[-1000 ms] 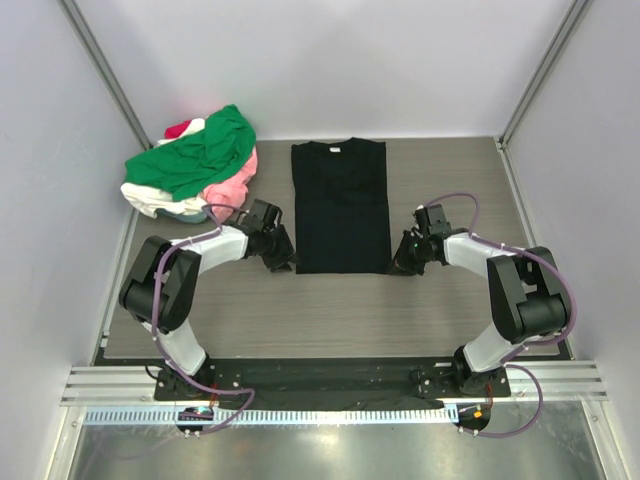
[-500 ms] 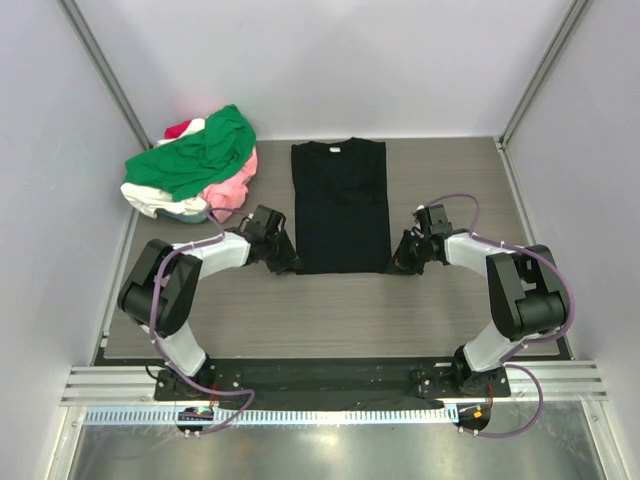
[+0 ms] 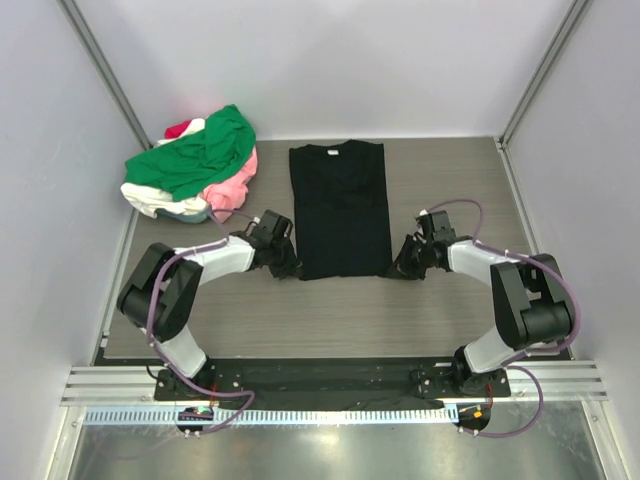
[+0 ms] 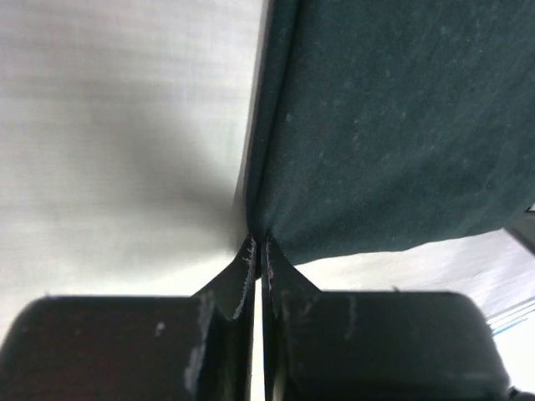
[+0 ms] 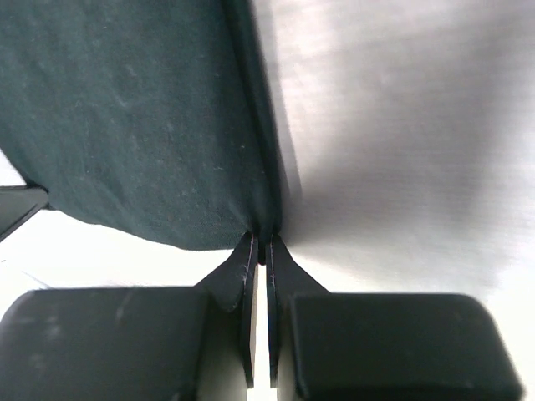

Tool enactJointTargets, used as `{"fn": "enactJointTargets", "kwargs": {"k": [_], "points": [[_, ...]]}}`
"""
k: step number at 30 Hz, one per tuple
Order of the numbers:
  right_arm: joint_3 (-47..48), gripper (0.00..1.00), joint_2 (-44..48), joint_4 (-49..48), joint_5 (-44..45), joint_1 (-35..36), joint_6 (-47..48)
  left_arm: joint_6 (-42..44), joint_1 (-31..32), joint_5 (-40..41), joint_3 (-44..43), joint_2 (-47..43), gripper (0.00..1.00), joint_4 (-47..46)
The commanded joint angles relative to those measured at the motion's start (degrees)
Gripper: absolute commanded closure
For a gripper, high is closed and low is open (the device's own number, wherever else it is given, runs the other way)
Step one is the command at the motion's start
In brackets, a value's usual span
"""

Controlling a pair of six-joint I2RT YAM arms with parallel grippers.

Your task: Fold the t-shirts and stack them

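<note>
Left jaws: pressed together, clamped on the near left hem corner of the black shirt (image 3: 340, 208). Right jaws: same, pinched tight on the near right hem corner. Both low, right down at the table (image 3: 340, 315). Black shirt lying flat, folded into a long narrow strip, collar at the far end, mid-table between the two arms. Far left corner, near the strip but not touching: loose pile of shirts (image 3: 195, 165), green on top, pink, white and red showing at the edges.
</note>
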State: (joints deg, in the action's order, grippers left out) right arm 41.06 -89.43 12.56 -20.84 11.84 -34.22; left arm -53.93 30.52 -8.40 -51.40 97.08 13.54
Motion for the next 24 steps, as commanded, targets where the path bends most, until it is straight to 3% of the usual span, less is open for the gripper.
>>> {"fn": "enactJointTargets", "kwargs": {"k": [1, 10, 17, 21, 24], "points": [[-2.6, 0.99, 6.4, 6.9, 1.4, 0.0, -0.5, -0.8, 2.5, 2.3, 2.2, -4.9, 1.0, 6.8], [-2.8, 0.99, 30.8, 26.7, 6.1, 5.0, -5.7, -2.7, 11.6, 10.2, 3.8, -25.1, 1.0, 21.6], [-1.0, 0.99, 47.0, 39.3, 11.8, 15.4, -13.4, -10.2, 21.8, 16.7, 4.0, -40.8, 1.0, 34.3], [3.3, 0.99, 48.9, 41.8, 15.5, 21.6, -18.2, -12.1, 23.7, 19.8, 1.4, -44.2, 1.0, 41.0], [8.5, 0.99, 45.7, 42.5, 20.3, 22.4, -16.5, -10.7, 23.7, 23.9, -2.6, -43.9, 1.0, 43.8]]}}
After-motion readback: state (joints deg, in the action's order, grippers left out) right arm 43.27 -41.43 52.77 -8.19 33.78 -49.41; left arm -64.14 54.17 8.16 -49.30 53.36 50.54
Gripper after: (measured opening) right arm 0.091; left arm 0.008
